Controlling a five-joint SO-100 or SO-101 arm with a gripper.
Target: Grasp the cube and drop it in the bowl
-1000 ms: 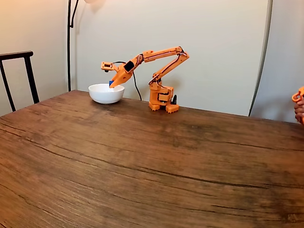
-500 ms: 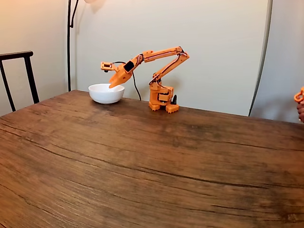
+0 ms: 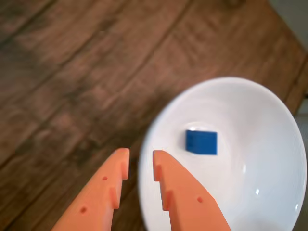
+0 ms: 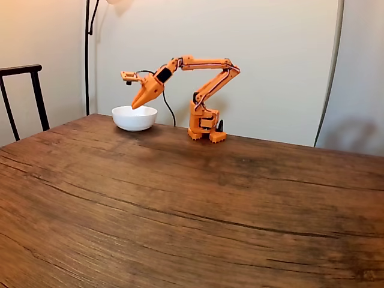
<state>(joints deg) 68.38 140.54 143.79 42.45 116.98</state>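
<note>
A: Fixed view, foreground. What occupies the lower frame?

B: Bare wooden table [image 4: 198, 216], its grain running left to right; the whole near and middle span is open. The far edge crosses the middle third of the frame, against a pale wall.

A: And beyond that?

B: At upper centre, the orange arm [image 4: 204, 90] stands on its base near the far edge. It reaches toward the frame's left, and the gripper [image 4: 133, 107] hangs point-down just above the bowl [image 4: 134, 119], apart from its rim. A dark chair [image 4: 24, 96] stands at the left edge.

A: Wrist view. State of the fingers?

B: The gripper [image 3: 140, 159] enters from the bottom edge; its two orange fingers [image 3: 103, 192] stand a narrow gap apart and hold nothing. Their tips sit over the bowl's [image 3: 269, 110] left rim.

A: Location of the cube?

B: The cube [image 3: 201, 142] rests inside the bowl, near its middle, clear of the walls and of the fingers.
</note>
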